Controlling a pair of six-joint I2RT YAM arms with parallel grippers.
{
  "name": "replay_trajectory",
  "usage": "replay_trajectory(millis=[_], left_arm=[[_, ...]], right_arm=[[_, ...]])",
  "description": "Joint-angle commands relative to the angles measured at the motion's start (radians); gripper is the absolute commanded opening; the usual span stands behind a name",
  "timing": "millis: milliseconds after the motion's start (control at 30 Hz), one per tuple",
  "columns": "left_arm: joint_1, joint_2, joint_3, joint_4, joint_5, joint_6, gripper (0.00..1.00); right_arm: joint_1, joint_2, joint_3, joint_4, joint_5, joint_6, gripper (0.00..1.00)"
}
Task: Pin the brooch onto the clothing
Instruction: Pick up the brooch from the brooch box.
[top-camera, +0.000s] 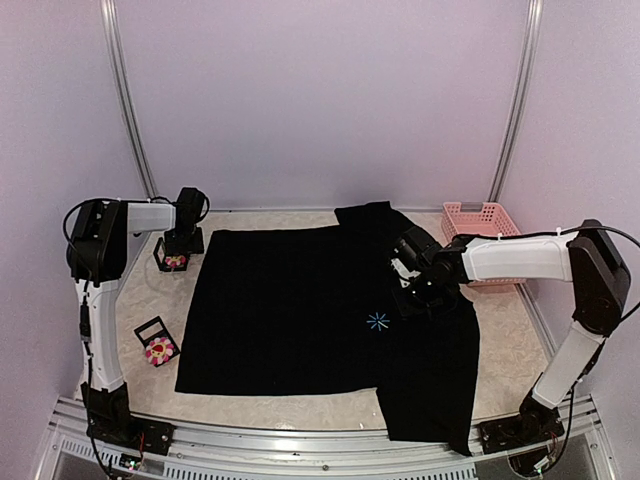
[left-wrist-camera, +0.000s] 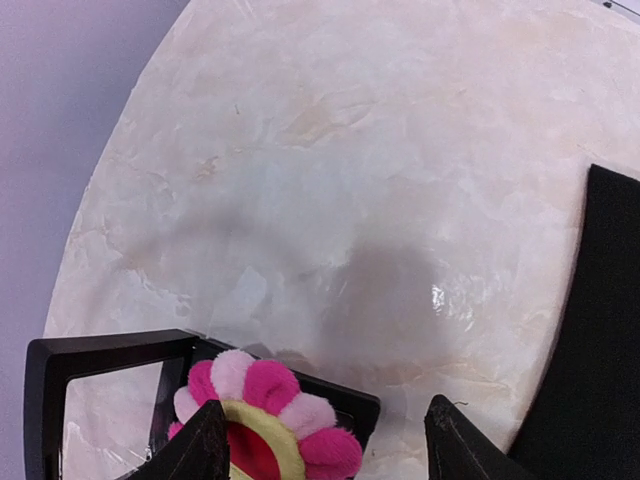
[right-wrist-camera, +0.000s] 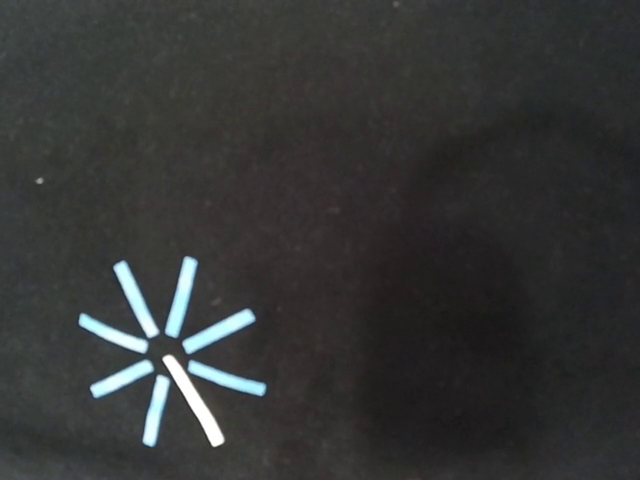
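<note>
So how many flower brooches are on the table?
2. One flower brooch sits on a black holder beneath the left gripper; the second flower brooch lies nearer the arm bases, left of the T-shirt.

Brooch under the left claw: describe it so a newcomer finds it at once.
Find the black T-shirt spread across the table, then go just off its far-left corner, where the left claw hovers. Below it a plush flower brooch, pink and white petals, sits on a black frame. Its twin lies nearer the near edge with no claw above it.
</note>
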Motion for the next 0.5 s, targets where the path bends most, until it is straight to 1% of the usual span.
replay_trajectory(millis=[0, 100, 233, 333, 467], left_arm=[[0.010, 0.000, -0.027, 0.014, -0.009, 0.021, 0.63], [0.012, 0.001, -0.034, 0.016, -0.014, 0.032, 0.57], [0.012, -0.007, -0.056, 0.036, -0.006, 0.040, 0.42], [0.012, -0.016, -0.073, 0.044, -0.003, 0.040, 0.27], [0.012, -0.040, -0.096, 0.060, 0.007, 0.042, 0.17]], right_arm=[[0.012, 0.018, 0.009, 0.007, -0.006, -0.002, 0.33], [0.012, 0.021, 0.014, 0.007, -0.012, 0.001, 0.33], [0.014, 0.021, 0.015, 0.001, -0.011, 0.005, 0.33], [0.014, 0.020, 0.015, -0.005, -0.013, 0.007, 0.32], [0.013, 0.022, 0.017, -0.009, -0.016, 0.009, 0.32]])
